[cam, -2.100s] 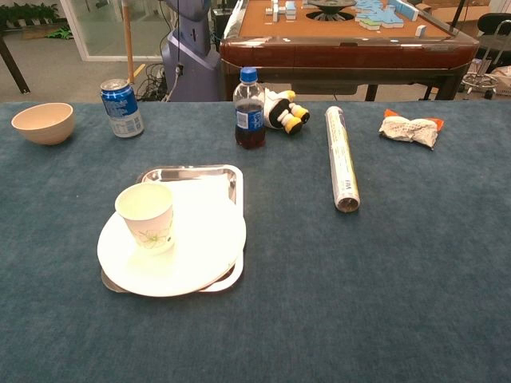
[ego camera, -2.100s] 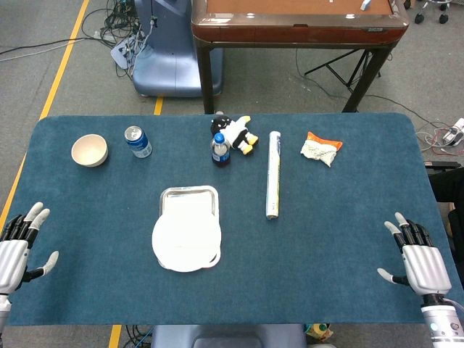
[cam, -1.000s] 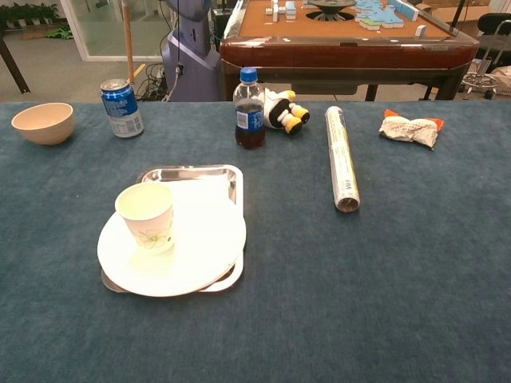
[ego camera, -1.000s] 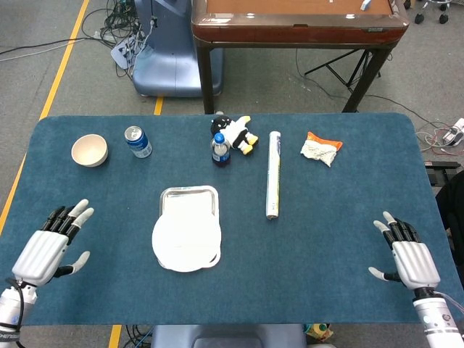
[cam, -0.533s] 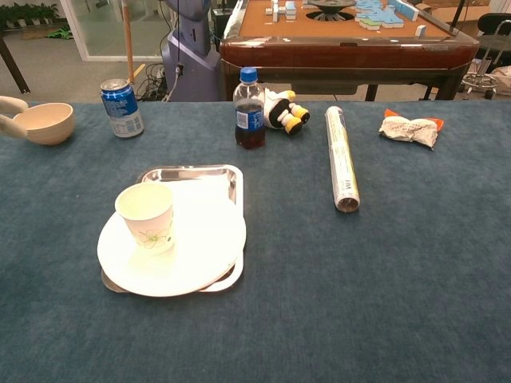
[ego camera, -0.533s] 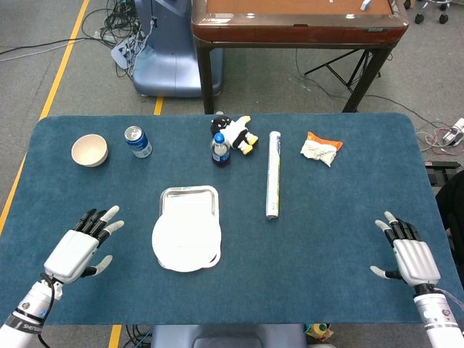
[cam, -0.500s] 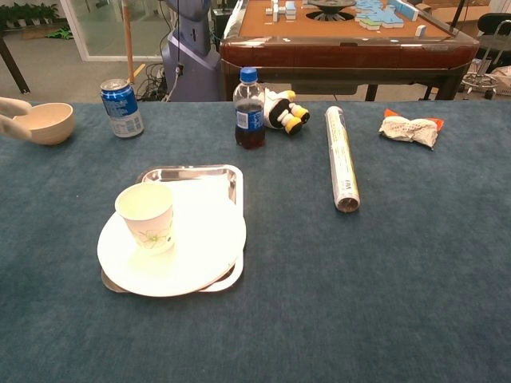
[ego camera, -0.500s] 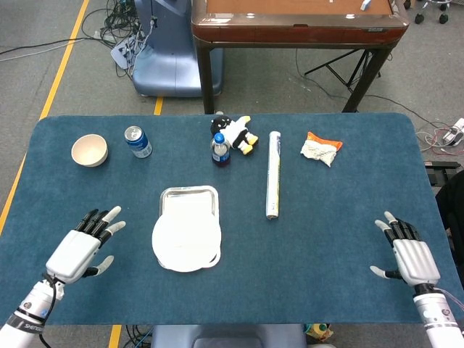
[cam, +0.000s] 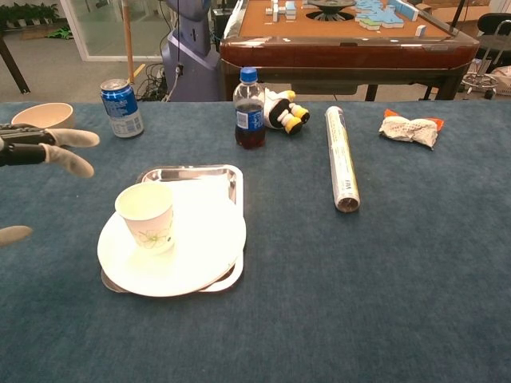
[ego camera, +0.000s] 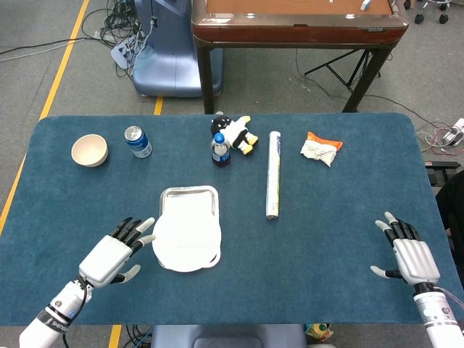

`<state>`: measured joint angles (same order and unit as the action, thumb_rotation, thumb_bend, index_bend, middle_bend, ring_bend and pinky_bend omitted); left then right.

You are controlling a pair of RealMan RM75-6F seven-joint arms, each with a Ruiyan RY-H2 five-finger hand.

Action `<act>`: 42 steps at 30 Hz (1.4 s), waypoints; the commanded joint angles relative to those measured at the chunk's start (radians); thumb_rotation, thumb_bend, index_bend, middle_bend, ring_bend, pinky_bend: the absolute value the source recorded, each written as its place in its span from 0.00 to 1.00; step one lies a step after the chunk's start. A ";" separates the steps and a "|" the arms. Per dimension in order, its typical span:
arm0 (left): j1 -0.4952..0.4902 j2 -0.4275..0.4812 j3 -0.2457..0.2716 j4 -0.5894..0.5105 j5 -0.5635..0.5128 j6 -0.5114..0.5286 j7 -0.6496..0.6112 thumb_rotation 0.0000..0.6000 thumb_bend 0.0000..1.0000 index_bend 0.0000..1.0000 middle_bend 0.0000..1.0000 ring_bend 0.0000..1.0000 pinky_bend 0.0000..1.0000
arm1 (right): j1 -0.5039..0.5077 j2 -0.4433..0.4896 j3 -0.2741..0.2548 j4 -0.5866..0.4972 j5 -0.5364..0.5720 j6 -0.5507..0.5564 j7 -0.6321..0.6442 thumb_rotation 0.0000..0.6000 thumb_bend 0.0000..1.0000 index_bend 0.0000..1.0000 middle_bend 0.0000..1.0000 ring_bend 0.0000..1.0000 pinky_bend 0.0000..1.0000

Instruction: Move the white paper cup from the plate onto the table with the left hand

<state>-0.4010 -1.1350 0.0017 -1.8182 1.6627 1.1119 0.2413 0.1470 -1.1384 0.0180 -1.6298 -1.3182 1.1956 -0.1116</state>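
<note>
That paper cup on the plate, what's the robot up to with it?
The left robot hand is open, fingers spread, beside the left edge of the white plate, not touching anything. The paper cup stands upright on that plate, which rests on a metal tray. The job is to lift the cup onto the table, and the left hand is reaching for it. The right robot hand is open near the table's right edge, holding nothing.
</note>
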 commanded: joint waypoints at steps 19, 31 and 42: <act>-0.146 -0.093 -0.056 0.046 -0.104 -0.148 0.053 1.00 0.32 0.22 0.00 0.00 0.00 | 0.014 0.006 0.013 0.023 0.045 -0.034 0.036 1.00 0.18 0.00 0.00 0.00 0.00; -0.193 -0.140 -0.056 0.081 -0.135 -0.176 0.060 1.00 0.32 0.23 0.00 0.00 0.00 | 0.017 0.011 0.016 0.031 0.053 -0.041 0.054 1.00 0.18 0.00 0.00 0.00 0.00; -0.207 -0.176 -0.041 0.132 -0.142 -0.169 0.025 1.00 0.32 0.24 0.00 0.00 0.00 | 0.015 0.017 0.013 0.025 0.046 -0.038 0.065 1.00 0.18 0.00 0.00 0.00 0.00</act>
<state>-0.6071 -1.3090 -0.0400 -1.6898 1.5203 0.9402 0.2674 0.1621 -1.1210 0.0307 -1.6043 -1.2719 1.1572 -0.0461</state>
